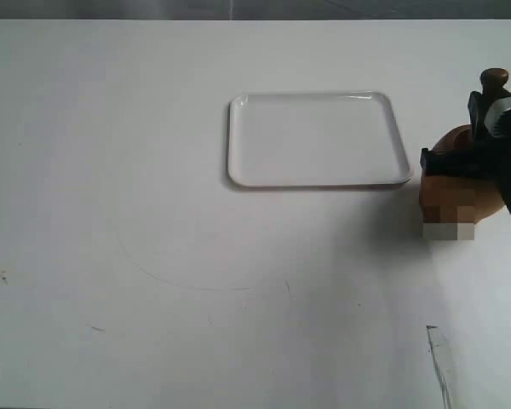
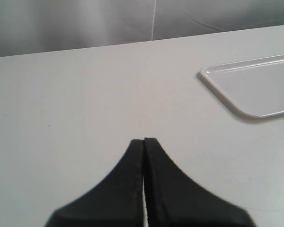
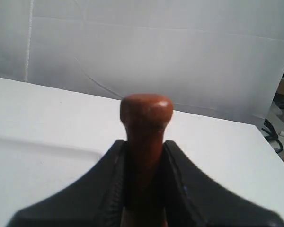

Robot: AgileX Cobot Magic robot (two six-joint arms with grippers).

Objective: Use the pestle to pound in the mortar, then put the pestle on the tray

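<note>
The light-brown mortar stands at the right edge of the exterior view, just right of the white tray, partly hidden by my right arm. The reddish-brown pestle stands upright over it, its knob poking up above the fingers. My right gripper is shut on the pestle's handle; in the right wrist view the pestle sits clamped between the right gripper's fingers. The pestle's thick end is hidden. My left gripper is shut with nothing in it, hovering over bare table with the tray's corner off to one side.
The white table carries faint scratches and small marks. A grey wall or backdrop rises behind the table's far edge.
</note>
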